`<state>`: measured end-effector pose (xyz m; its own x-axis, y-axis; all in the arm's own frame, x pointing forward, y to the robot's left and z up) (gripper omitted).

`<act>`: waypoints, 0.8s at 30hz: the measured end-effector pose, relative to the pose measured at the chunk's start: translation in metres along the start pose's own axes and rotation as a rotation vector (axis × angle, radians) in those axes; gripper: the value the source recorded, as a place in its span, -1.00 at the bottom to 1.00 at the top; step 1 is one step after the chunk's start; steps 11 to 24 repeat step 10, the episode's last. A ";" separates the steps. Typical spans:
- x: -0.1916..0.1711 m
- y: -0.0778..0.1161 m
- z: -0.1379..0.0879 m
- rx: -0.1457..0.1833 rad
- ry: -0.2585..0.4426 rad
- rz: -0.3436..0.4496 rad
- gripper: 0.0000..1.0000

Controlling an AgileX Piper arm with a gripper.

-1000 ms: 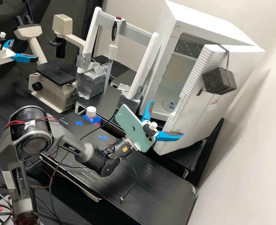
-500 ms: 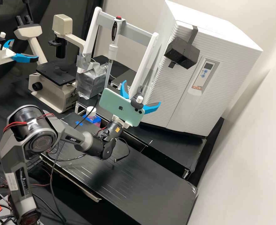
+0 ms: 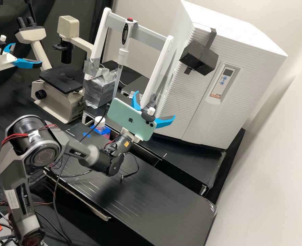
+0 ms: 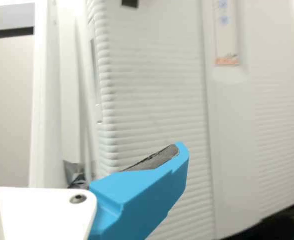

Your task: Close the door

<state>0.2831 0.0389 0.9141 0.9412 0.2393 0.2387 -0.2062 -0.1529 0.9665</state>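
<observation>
Jaws on the gripper (image 3: 155, 104) are spread wide apart, released, so nothing's being grasped right now. In the high view the door (image 3: 178, 99) sits flat against the front of the white cabinet (image 3: 233, 29). Big change from a second ago, when it stood ajar with the gripper down at its near edge. It looked just as closed half a second ago, and since then the arm has only eased down a touch, along with the phone (image 3: 127, 118) clamped behind the jaws.

Quick count: one cabinet, one door, one dark foam block (image 3: 198, 58) strapped on the door, one phone, one microscope (image 3: 55, 99), one pipette (image 3: 123, 56) hung upright on the white frame (image 3: 101, 34), and one white-capped bottle (image 3: 100, 120). Containers: a round dish with blue crosses was visible inside the cabinet earlier, but the door covers that now. Can't tell what the bottle holds.

Over in the wrist view, one blue jaw with its dark pad (image 4: 156, 159) is in front of the door's ribbed face; can't tell if they touch. One control panel (image 4: 226, 37) is on the door, and some silver wrapping (image 4: 75, 174) is near the frame's foot.
</observation>
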 end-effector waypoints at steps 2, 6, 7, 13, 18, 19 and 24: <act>-0.007 -0.002 -0.004 -0.008 -0.003 0.050 1.00; -0.024 -0.006 -0.010 0.007 -0.006 0.091 1.00; -0.029 -0.008 -0.011 0.015 -0.010 0.093 1.00; -0.039 -0.013 -0.015 0.033 -0.014 0.088 1.00; -0.039 -0.013 -0.015 0.033 -0.014 0.088 1.00; -0.039 -0.013 -0.015 0.033 -0.014 0.088 1.00; -0.039 -0.013 -0.015 0.033 -0.014 0.088 1.00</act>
